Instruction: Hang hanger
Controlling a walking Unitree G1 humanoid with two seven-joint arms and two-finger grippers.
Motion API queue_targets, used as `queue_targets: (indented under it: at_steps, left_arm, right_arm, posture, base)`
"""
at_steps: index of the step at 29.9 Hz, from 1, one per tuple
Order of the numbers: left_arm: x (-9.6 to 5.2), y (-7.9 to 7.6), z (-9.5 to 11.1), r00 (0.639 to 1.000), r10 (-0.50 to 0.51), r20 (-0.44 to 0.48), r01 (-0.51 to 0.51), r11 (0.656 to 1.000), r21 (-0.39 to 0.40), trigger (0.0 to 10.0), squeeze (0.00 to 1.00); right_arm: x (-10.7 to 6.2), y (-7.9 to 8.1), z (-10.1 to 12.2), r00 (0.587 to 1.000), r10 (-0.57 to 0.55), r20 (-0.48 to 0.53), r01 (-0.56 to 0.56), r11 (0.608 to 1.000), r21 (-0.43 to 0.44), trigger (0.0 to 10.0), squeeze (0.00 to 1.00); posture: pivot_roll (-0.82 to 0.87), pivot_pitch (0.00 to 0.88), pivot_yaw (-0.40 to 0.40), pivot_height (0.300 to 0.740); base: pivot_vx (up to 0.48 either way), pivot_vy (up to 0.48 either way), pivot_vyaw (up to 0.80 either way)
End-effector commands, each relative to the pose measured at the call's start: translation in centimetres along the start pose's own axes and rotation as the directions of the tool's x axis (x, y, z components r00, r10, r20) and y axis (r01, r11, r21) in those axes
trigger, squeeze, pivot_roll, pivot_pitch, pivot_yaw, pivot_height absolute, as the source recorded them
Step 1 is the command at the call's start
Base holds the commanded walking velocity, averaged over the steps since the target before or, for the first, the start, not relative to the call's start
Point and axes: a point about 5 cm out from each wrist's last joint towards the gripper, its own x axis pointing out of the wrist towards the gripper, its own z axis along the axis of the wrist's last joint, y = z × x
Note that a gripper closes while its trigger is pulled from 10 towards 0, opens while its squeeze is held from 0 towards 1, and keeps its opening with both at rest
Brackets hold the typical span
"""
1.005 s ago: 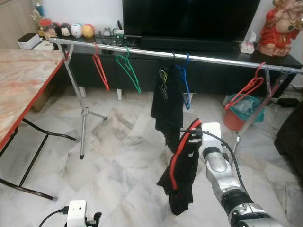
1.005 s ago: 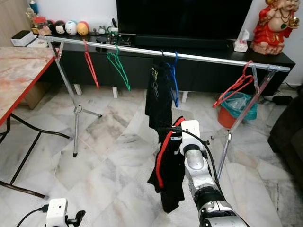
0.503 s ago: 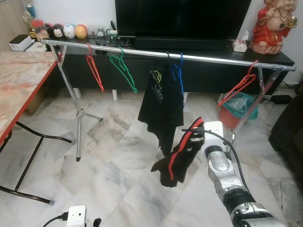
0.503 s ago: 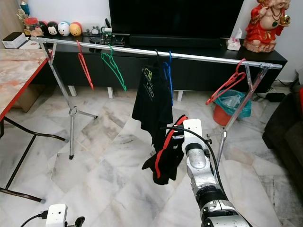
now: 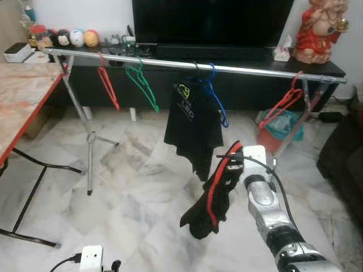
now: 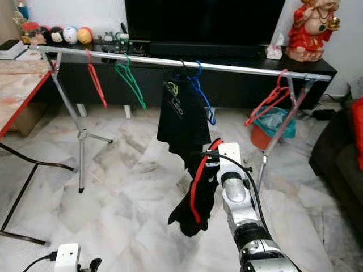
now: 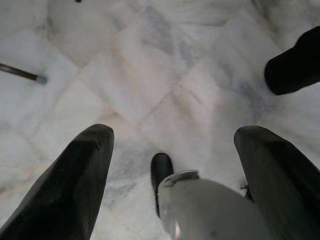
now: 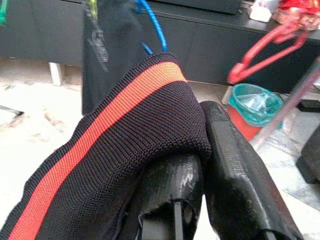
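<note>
My right gripper (image 5: 231, 164) is shut on a black knitted garment (image 5: 209, 201) with an orange-red stripe, held low in front of a silver clothes rail (image 5: 170, 62). In the right wrist view the cloth (image 8: 125, 145) drapes over the black fingers (image 8: 230, 165). On the rail hang a red hanger (image 5: 108, 85), a green hanger (image 5: 143, 86), a black T-shirt (image 5: 193, 122), a blue hanger (image 5: 216, 102) and another red hanger (image 5: 283, 105) at the right end. My left gripper (image 7: 172, 135) hangs low over the marble floor, open with nothing between its fingers.
A red-edged folding table (image 5: 22, 102) stands at the left. A black TV console (image 5: 249, 85) runs behind the rail, with a red bucket (image 5: 281, 133) near the rail's right leg. A dark sofa (image 5: 343, 164) is at the right. The rail's tripod leg (image 5: 89, 141) stands on the floor.
The view has shifted as I move. The held garment, hanging straight down a second ago, has swung out to the left. My right gripper keeps its hold.
</note>
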Motion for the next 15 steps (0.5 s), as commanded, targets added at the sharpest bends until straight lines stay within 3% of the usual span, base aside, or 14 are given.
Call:
queue_targets:
  at_steps: [1, 8, 15]
  left_arm:
    - [0.0, -0.2, -0.1, 1.000, -0.003, -0.001, 0.003, 1.000, 0.005, 10.0, 0.00]
    - [0.0, -0.1, -0.1, 1.000, -0.002, -0.001, 0.002, 1.000, 0.013, 10.0, 0.00]
    - [0.2, 0.1, 1.3, 0.997, 0.000, 0.081, -0.002, 1.000, 0.025, 10.0, 0.00]
  right_arm:
    - [0.4, -0.5, 1.1, 0.999, -0.012, 0.041, 0.012, 1.000, 0.004, 10.0, 0.00]
    - [0.4, -0.5, 1.0, 0.999, -0.013, 0.038, 0.013, 1.000, 0.004, 10.0, 0.00]
    - [0.3, -0.5, 0.9, 0.999, -0.010, 0.036, 0.010, 1.000, 0.002, 10.0, 0.00]
  posture:
    - [0.06, 0.000, -0.058, 0.740]
    - [0.06, 0.000, -0.057, 0.740]
    - [0.05, 0.000, -0.053, 0.740]
  base:
    - [0.000, -0.390, 0.00]
    - [0.000, -0.364, 0.00]
    - [0.000, 0.000, 0.00]
